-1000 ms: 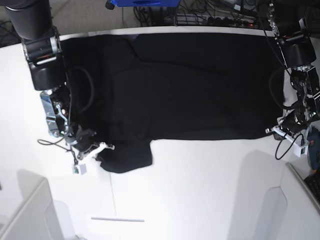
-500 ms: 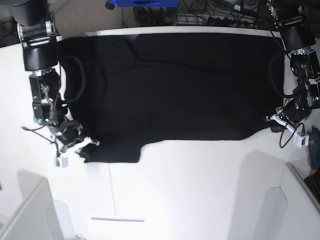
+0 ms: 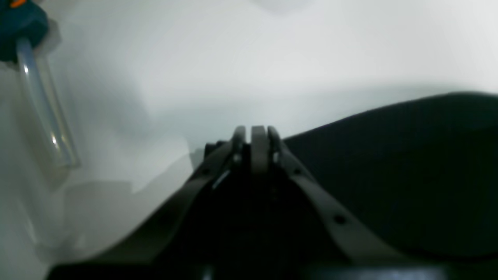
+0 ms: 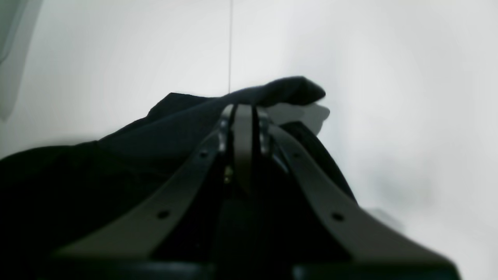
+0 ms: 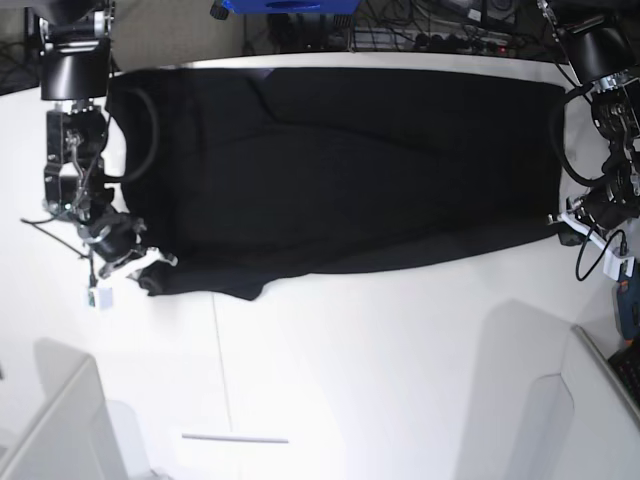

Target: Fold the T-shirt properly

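Both grippers, left [image 5: 556, 222] and right [image 5: 155, 268], pinch opposite corners of the black T-shirt [image 5: 340, 165] spread flat across the white table [image 5: 400, 370], its folds lost in darkness.

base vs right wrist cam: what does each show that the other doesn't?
Base only: the whole T-shirt spread across the white table, the left gripper at the shirt's opposite edge, and cables beyond the table's far edge.

Right wrist only: a close look at the right gripper, jaws together on a raised fold of black fabric.

Both: the right gripper pinching the shirt's corner, the dark fabric and the bare white tabletop around it.
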`<control>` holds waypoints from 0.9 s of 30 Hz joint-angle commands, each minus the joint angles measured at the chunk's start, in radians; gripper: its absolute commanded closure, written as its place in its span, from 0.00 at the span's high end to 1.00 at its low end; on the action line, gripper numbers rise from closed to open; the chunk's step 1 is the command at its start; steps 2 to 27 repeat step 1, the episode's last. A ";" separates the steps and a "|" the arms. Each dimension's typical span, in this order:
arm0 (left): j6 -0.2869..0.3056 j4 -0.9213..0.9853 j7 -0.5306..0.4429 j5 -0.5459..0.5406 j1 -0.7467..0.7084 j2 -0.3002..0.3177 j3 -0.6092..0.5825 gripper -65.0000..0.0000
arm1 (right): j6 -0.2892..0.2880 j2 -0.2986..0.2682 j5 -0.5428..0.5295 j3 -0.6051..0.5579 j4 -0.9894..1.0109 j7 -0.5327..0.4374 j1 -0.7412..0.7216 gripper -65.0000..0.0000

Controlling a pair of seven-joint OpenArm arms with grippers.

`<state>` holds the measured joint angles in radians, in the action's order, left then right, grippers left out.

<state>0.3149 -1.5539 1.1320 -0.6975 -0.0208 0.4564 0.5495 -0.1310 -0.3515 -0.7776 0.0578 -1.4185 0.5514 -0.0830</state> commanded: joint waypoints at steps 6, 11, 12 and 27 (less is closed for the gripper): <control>0.003 -0.018 -0.017 -0.009 0.002 0.028 0.020 0.00 | -0.006 -0.017 -0.009 0.026 -0.035 -0.018 -0.007 0.00; 0.003 -0.018 -0.017 -0.009 0.002 0.028 0.020 0.00 | -0.006 -0.017 -0.009 0.026 -0.035 -0.018 -0.007 0.00; 0.003 -0.018 -0.017 -0.009 0.002 0.028 0.020 0.00 | -0.006 -0.017 -0.009 0.026 -0.035 -0.018 -0.007 0.00; 0.003 -0.018 -0.017 -0.009 0.002 0.028 0.020 0.00 | -0.006 -0.017 -0.009 0.026 -0.035 -0.018 -0.007 0.00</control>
